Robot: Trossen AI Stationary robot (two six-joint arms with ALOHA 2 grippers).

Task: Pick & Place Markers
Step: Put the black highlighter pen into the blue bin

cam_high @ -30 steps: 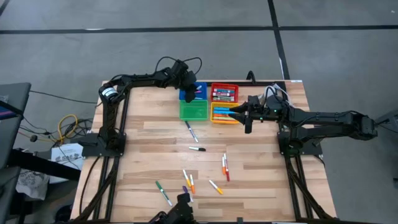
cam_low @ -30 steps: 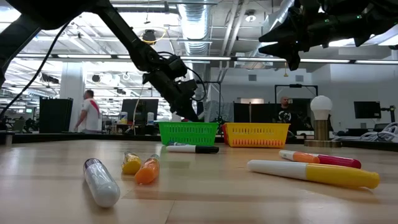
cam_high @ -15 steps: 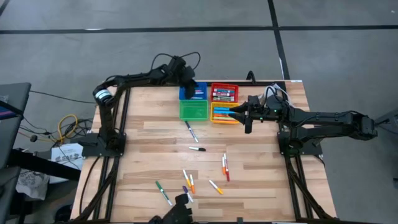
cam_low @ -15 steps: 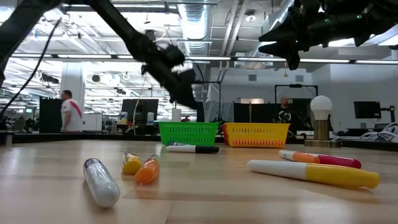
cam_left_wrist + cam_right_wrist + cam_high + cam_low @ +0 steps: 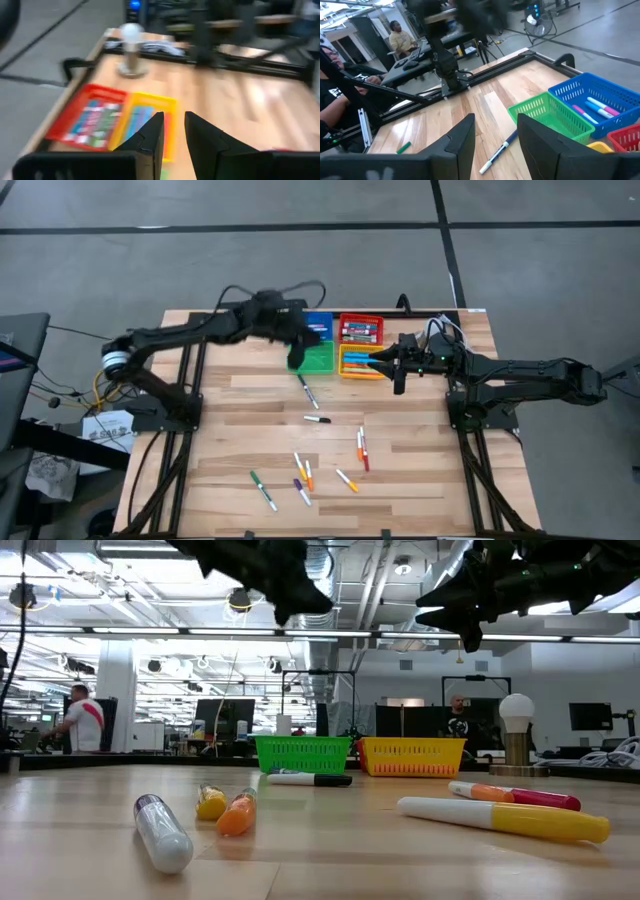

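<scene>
Left gripper (image 5: 308, 340) empty over green bin (image 5: 312, 358); no legible writing

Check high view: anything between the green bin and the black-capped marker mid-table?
One marker, white with a dark cap, lies between the green bin and the black-capped marker; otherwise bare wood.

Four bins are sitting in a square cluster near the desk's (image 5: 420, 410) far edge: a blue bin (image 5: 318, 323) and a red bin (image 5: 361, 329) at the back, a green bin (image 5: 313, 358) and a yellow bin (image 5: 356, 363) in front, all touching. A white lamp (image 5: 516, 732) is standing at the far right corner. Beyond the desk, a person (image 5: 77, 720) in white and red is standing by monitors, and another person (image 5: 399, 34) in yellow is sitting at a workstation.
</scene>
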